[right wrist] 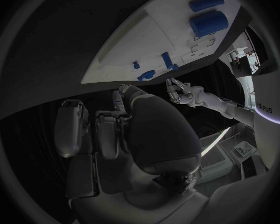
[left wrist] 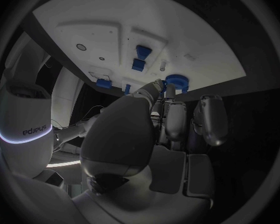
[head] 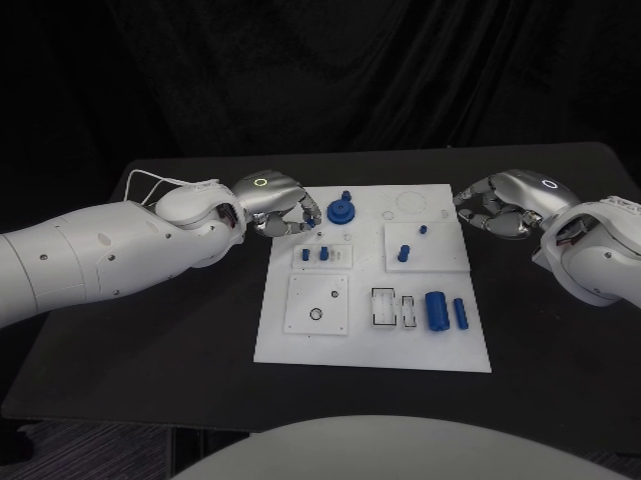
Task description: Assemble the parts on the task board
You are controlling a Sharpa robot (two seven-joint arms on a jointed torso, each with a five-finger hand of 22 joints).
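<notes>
Blue round part (head: 343,211) just right of left hand (head: 273,205), fingers holding a small blue piece, half-curled; right hand (head: 496,208) farther, apparently empty, half-curled.

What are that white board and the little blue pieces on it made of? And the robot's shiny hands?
The task board looks like matte white plastic: flat, even, no glare. The blue parts, such as the large cylinder, seem smooth moulded or printed plastic, uniform in colour. The left hand and right hand look like metal or metallic-coated shells, given their silver sheen; which one I cannot tell.
</notes>
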